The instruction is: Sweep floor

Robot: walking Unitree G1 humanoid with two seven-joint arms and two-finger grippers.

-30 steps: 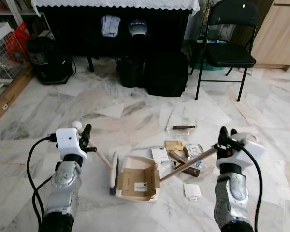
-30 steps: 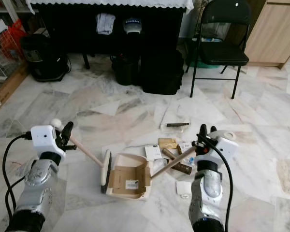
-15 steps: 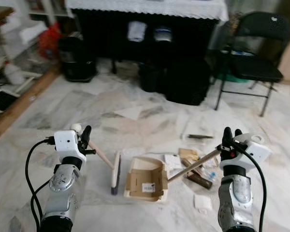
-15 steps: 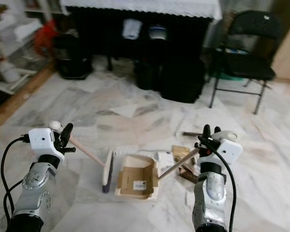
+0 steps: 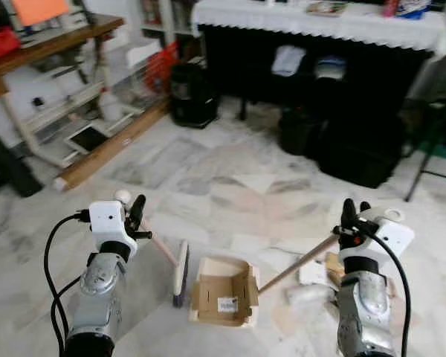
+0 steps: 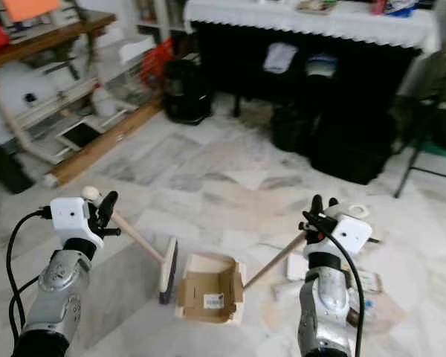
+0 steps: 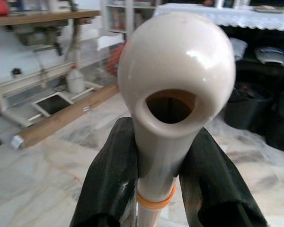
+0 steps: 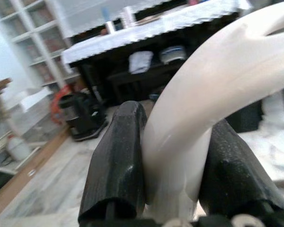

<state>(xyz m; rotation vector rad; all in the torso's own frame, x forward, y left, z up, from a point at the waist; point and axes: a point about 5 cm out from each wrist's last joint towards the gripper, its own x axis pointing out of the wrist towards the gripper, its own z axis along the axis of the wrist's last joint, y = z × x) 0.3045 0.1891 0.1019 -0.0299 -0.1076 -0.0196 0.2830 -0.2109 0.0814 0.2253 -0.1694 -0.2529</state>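
Note:
My left gripper (image 5: 136, 214) is shut on the pale wooden handle of a hand brush (image 5: 180, 271), whose head rests on the marble floor. The handle's cream knob (image 7: 175, 71) sits between the black fingers (image 7: 109, 179). My right gripper (image 5: 351, 216) is shut on the white loop end (image 8: 213, 90) of a long-handled dustpan (image 5: 223, 301). The pan lies on the floor just right of the brush head, with an open cardboard box in it. Scraps of litter (image 5: 312, 275) lie on the floor to the pan's right, under the slanting handle.
A black-draped table with a white cloth (image 5: 320, 18) stands at the back, with black bags (image 5: 357, 149) and a black bin (image 5: 189, 93) at its foot. Wooden shelving (image 5: 52, 44) and a plank (image 5: 111, 149) run along the left. A chair leg (image 5: 424, 167) shows at far right.
The whole view has swung left and blurred, bringing the shelving into sight. Both grippers keep their hold. The dustpan now lies a little farther from the litter.

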